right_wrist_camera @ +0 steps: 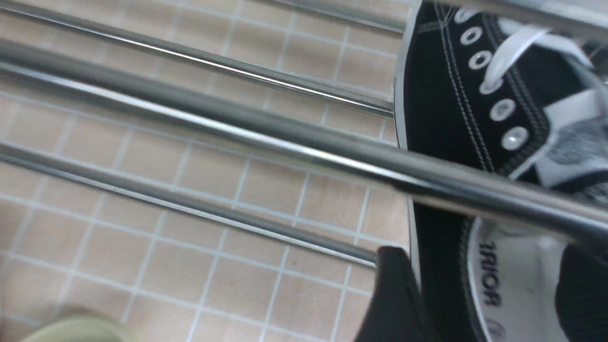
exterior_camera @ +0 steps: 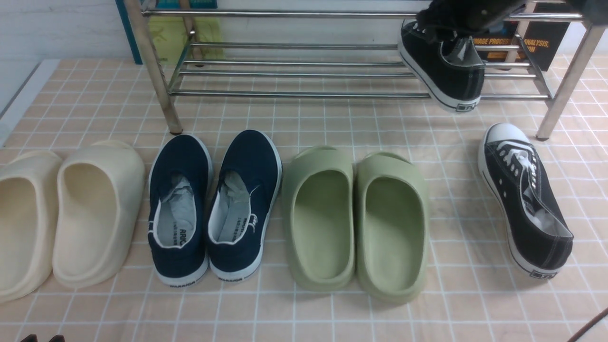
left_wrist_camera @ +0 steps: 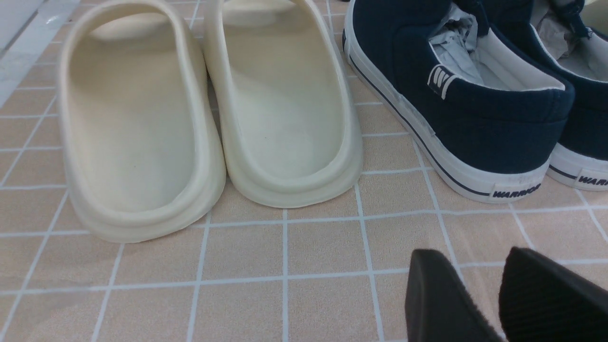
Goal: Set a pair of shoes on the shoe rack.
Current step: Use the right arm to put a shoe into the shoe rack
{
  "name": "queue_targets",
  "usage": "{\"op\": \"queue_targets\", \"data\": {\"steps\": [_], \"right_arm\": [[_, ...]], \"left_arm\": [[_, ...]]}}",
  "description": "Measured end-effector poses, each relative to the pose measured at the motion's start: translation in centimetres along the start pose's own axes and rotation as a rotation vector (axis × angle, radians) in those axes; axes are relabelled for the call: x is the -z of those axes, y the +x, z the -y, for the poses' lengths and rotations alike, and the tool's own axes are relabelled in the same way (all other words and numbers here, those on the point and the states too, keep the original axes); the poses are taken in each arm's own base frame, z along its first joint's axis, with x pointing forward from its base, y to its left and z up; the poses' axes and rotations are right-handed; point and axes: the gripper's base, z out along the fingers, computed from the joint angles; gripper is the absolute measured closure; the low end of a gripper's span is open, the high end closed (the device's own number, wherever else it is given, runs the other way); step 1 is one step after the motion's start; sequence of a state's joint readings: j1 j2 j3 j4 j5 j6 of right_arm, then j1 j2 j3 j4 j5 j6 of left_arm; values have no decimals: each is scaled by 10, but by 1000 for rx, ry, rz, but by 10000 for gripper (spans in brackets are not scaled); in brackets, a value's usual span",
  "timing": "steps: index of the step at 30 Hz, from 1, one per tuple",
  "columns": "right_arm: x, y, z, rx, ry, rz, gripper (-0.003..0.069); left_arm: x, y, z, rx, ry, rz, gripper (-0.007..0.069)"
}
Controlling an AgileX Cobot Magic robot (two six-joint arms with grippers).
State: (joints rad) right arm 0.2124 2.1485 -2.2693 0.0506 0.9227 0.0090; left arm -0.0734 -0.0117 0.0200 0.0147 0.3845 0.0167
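One black lace-up sneaker (exterior_camera: 444, 71) lies tilted on the lower bars of the steel shoe rack (exterior_camera: 294, 93), its heel hanging over the front bar. Its mate (exterior_camera: 525, 199) lies on the floor in front of the rack's right leg, toe towards the rack. My right gripper (exterior_camera: 446, 28) hangs over the racked sneaker. In the right wrist view the gripper (right_wrist_camera: 482, 256) is open. One finger is outside the sneaker's (right_wrist_camera: 441, 104) side wall and one is inside, under a rack bar (right_wrist_camera: 237, 128). My left gripper (left_wrist_camera: 470, 254) is slightly open and empty, low over the floor.
Cream foam slides (exterior_camera: 71, 213), navy slip-ons (exterior_camera: 213, 204) and green slides (exterior_camera: 356, 218) stand in a row in front of the rack. The cream slides (left_wrist_camera: 213, 109) and a navy slip-on (left_wrist_camera: 475, 109) lie just ahead of my left gripper. Books (exterior_camera: 536, 42) stand behind the rack.
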Motion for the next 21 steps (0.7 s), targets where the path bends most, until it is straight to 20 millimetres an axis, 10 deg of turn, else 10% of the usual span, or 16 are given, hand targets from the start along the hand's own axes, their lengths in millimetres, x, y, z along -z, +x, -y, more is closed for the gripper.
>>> {"op": "queue_targets", "data": {"steps": [8,12,17,21], "right_arm": [[64,-10,13,90,145,11,363],[21,26,34,87,189,-158,628],[-56,82,53,40,166,-332,678],[-78,93,50,-3,120,-335,678]], "left_arm": [[0,0,0,0,0,0,385],[0,0,0,0,0,0,385],[0,0,0,0,0,0,385],[0,0,0,0,0,0,385]]}}
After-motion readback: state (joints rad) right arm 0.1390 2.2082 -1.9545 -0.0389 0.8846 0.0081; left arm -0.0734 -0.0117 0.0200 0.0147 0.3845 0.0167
